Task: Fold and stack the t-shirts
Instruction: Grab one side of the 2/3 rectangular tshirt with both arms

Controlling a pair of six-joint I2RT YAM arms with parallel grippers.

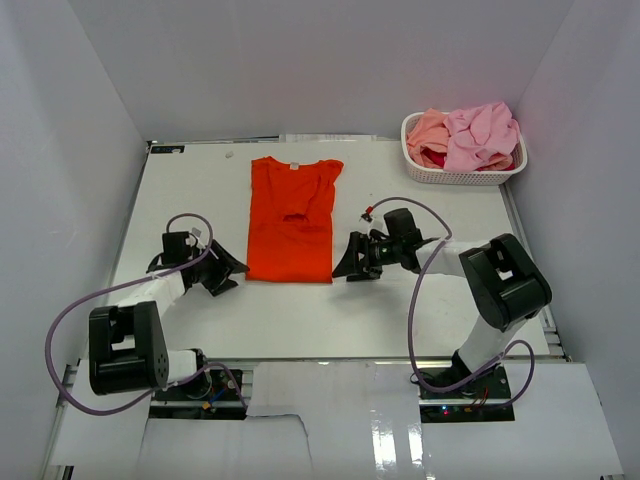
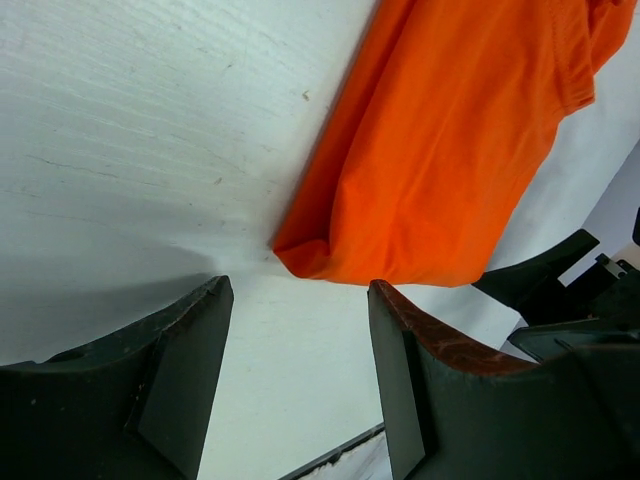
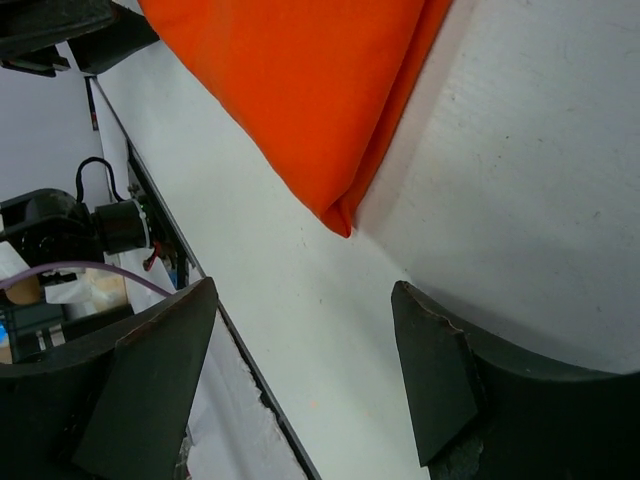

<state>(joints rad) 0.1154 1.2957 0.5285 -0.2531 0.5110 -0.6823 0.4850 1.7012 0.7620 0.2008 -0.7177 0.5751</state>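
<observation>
A bright orange-red t-shirt [image 1: 292,218] lies on the white table, folded lengthwise into a long strip with its collar at the far end. My left gripper [image 1: 236,276] sits low just off the strip's near left corner, open and empty; the left wrist view shows that corner [image 2: 320,255] a little beyond the gripper [image 2: 298,300]. My right gripper [image 1: 340,258] is open and empty beside the near right corner; in the right wrist view the corner [image 3: 340,215] lies ahead of the gripper [image 3: 305,300]. More t-shirts, light pink [image 1: 482,135], salmon [image 1: 428,130] and dark red [image 1: 432,158], are heaped in the basket.
A white perforated basket [image 1: 462,178] stands at the table's far right corner. White walls close in the table on three sides. The table's near edge [image 3: 250,370] runs well behind both grippers. The right gripper's fingers [image 2: 560,270] show in the left wrist view.
</observation>
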